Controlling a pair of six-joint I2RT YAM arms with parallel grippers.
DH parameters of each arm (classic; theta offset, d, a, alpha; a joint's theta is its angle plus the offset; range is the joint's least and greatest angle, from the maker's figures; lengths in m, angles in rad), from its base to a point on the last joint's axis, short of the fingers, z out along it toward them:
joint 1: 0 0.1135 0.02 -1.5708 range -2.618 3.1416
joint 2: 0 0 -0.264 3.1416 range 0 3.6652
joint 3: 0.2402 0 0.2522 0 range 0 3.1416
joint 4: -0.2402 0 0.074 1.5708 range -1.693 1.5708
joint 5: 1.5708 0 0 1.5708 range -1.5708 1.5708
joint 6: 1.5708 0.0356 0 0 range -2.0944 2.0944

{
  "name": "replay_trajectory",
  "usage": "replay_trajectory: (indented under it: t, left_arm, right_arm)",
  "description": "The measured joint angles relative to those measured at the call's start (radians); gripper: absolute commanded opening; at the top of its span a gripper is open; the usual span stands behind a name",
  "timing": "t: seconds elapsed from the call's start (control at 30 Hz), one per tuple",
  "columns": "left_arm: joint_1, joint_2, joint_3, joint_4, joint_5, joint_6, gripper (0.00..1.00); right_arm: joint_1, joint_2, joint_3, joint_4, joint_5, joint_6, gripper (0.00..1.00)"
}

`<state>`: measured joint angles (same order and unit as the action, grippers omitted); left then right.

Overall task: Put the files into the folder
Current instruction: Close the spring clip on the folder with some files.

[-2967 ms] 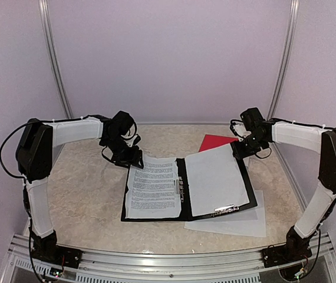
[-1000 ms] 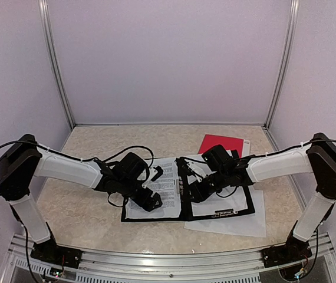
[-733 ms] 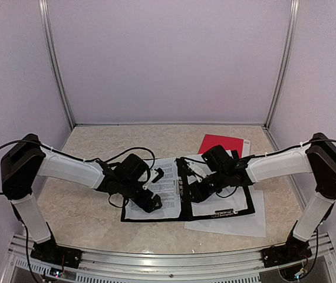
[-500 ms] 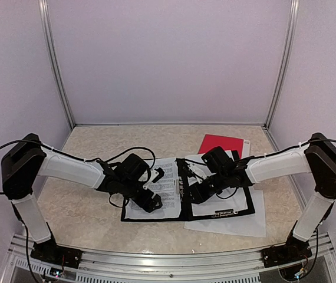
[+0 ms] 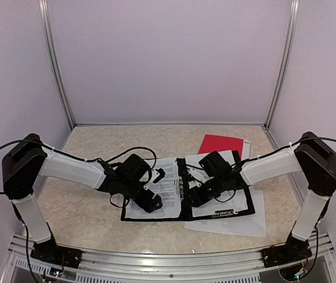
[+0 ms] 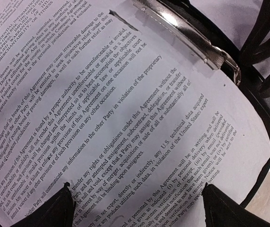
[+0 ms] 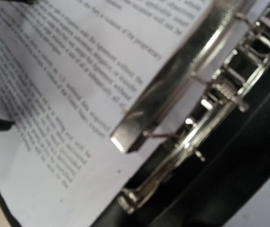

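The black folder (image 5: 131, 218) lies open on the table. A printed file (image 5: 169, 187) fills its left half and a blank sheet (image 5: 231, 197) its right half. My left gripper (image 5: 154, 190) hovers low over the printed sheet (image 6: 125, 109), open, its fingertips (image 6: 54, 210) wide apart with only paper between them (image 6: 142, 208). My right gripper (image 5: 193, 193) sits at the folder's spine. Its wrist view shows the metal clamp bar (image 7: 173, 80) raised above the printed page, beside the ring mechanism (image 7: 220, 94). Its own fingers do not show there.
Another white sheet (image 5: 247, 225) lies partly under the folder's right half. A red folder (image 5: 218, 143) lies behind it. A silver clip (image 5: 224, 211) sits at the right half's near edge. Purple walls enclose the table on three sides.
Since three seconds ago both arms came down from the back onto the folder. In the last second the right gripper crept slightly left and nearer along the spine; the left barely moved.
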<state>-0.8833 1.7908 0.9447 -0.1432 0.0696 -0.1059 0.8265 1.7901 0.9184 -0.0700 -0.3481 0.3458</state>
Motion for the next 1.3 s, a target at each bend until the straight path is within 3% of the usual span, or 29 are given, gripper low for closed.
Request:
replay_trajectory:
  t: [1.3]
  left_arm:
    - [-0.004,0.01,0.014,-0.014,-0.027,0.007,0.91]
  right_arm:
    - [0.029,0.044,-0.05,0.248,0.108,0.26,0.16]
